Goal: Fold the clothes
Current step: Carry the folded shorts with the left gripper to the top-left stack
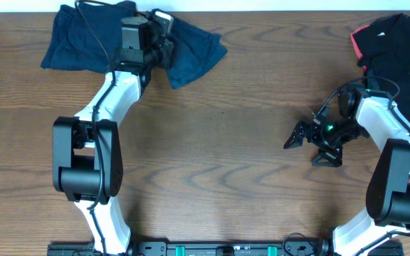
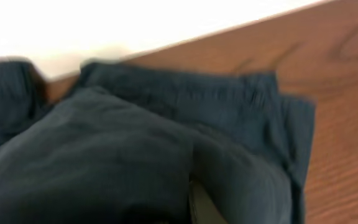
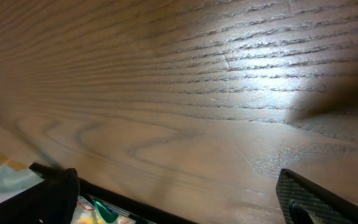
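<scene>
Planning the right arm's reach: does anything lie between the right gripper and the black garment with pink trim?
Nothing visible does. The right gripper, jaws open over bare table, points away from the black garment at the far right.

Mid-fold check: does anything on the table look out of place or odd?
Nothing damaged or spilled. The navy garment lies bunched at the far edge under the left claw, and the black garment sits crumpled at the far right corner, running out of view.
</scene>
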{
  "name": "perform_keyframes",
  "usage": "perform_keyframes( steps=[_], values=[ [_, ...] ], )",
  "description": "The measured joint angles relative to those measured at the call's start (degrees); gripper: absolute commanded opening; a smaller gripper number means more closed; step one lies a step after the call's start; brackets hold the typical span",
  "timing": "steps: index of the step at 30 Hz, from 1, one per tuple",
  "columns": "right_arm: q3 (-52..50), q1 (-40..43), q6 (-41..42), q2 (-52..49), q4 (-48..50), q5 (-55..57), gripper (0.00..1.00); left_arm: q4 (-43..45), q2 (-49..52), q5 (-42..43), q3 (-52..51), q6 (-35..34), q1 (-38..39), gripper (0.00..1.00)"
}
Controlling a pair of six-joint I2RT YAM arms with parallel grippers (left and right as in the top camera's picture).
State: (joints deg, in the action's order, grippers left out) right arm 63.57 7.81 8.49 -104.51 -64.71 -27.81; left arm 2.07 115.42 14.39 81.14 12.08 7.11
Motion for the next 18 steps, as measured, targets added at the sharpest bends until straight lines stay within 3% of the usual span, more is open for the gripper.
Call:
perform_keyframes(
  steps=[10, 18],
  values=[
    [0.0, 0.0, 0.0, 0.0, 0.5, 0.5, 0.99, -9.0, 0.0, -0.2, 0.3, 0.0, -1.3, 0.06],
    [0.0, 0.0, 0.0, 0.0, 0.9, 0.8, 0.99, -6.4, 0.0, 0.0, 0.3, 1.9, -5.2, 0.06]
  ],
)
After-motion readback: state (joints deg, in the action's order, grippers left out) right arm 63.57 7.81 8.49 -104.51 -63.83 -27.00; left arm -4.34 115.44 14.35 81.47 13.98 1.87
